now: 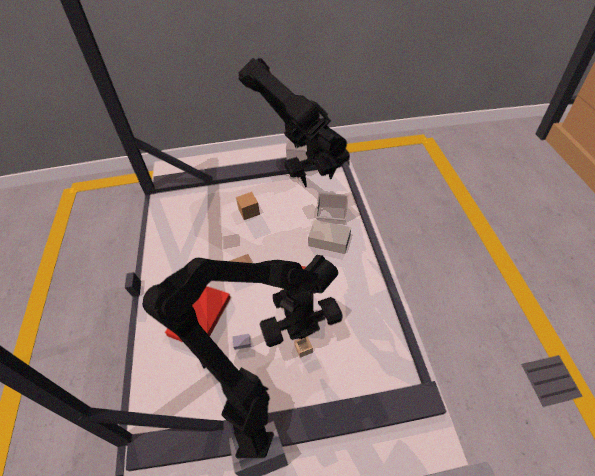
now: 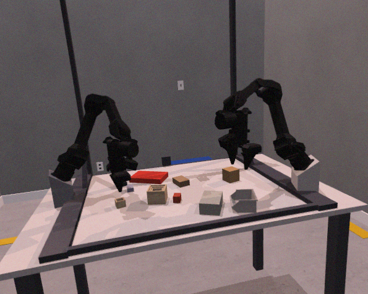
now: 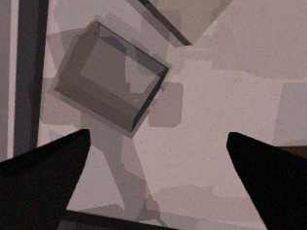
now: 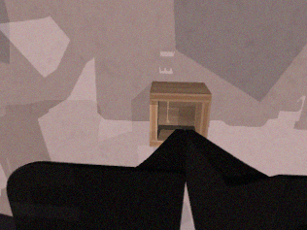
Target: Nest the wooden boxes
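Observation:
A small open wooden box [image 1: 303, 347] [image 2: 120, 202] [image 4: 180, 89] stands open side up on the table. A larger wooden box [image 2: 156, 196] stands upright with smaller boxes nested inside; the right arm hides it in the top view. My right gripper [image 2: 120, 189] [image 4: 183, 138] is shut and empty, above the table near the small box; its tips overlap the box's near rim in the right wrist view. My left gripper [image 1: 317, 180] [image 2: 240, 166] [image 3: 159, 138] is open and empty, high above the table at its own arm's end.
A grey open container [image 1: 332, 206] [image 2: 244, 206] [image 3: 87, 103] stands beside a grey block [image 1: 329, 236] [image 2: 211, 207]. A red cube [image 2: 177, 197] is beside the nested boxes. Also present are a brown block [image 1: 247, 205] [image 2: 231, 175], a flat brown block [image 2: 180, 181], a red slab [image 2: 149, 176] and a lavender block [image 1: 241, 341].

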Tool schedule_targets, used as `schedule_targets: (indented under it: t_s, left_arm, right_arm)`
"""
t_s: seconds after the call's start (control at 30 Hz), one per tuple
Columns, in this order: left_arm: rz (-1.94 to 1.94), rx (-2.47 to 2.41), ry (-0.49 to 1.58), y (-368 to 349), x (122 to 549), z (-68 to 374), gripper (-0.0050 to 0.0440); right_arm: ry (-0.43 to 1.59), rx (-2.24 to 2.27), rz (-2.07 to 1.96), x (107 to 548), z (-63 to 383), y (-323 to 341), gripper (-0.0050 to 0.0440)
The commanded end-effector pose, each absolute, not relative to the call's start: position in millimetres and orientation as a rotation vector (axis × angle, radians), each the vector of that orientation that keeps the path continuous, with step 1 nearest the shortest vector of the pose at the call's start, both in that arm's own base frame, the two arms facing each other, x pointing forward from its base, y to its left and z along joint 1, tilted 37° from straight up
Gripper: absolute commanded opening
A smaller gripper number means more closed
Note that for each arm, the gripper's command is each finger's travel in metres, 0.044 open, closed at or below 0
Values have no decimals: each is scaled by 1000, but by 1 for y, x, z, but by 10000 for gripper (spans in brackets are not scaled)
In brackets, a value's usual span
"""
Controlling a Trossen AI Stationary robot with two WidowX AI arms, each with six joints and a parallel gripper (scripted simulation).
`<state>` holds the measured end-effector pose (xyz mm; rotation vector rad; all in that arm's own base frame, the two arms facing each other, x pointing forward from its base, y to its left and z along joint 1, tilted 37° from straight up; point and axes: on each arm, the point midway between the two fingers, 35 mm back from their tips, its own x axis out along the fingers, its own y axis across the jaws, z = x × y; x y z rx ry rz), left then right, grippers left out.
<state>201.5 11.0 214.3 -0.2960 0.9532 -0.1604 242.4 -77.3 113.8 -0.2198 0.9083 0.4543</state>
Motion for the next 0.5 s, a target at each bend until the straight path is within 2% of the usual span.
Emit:
schedule_targets:
  t_s: [0.0, 0.23, 0.47]
  left_arm:
    - [-162, -287, 983, 11, 194, 221, 400]
    - [-167, -292, 986, 9, 192, 220, 400]
    - [-167, -292, 986, 9, 192, 220, 400]
  right_arm:
    - [888, -246, 451, 240, 115, -78, -50]
    - [897, -239, 454, 241, 112, -77, -50]
    - [905, -242, 461, 258, 80, -68, -50]
